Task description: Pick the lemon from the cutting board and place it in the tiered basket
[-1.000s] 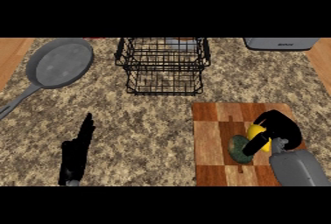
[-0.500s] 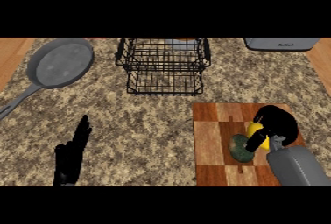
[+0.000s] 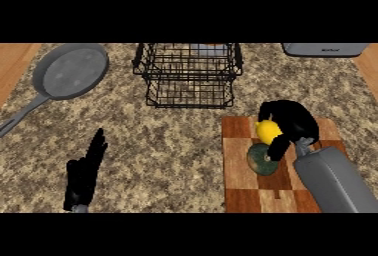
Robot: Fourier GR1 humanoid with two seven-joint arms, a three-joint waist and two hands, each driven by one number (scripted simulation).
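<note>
**Lemon held over the cutting board**

The right hand is curled round the yellow lemon, holding it above the far part of the wooden cutting board. A dark green round thing lies on the board just beside the hand. The wire tiered basket stands beyond the board, towards the left. The left hand rests open at the lower left, fingers straight. A grey pan sits at the far left.

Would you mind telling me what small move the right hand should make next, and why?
Probably carry it up-left toward the tiered basket. The right hand is curled round the lemon above the cutting board; the basket stands beyond the board's far-left corner. The dark green round thing lies below the lemon.
</note>
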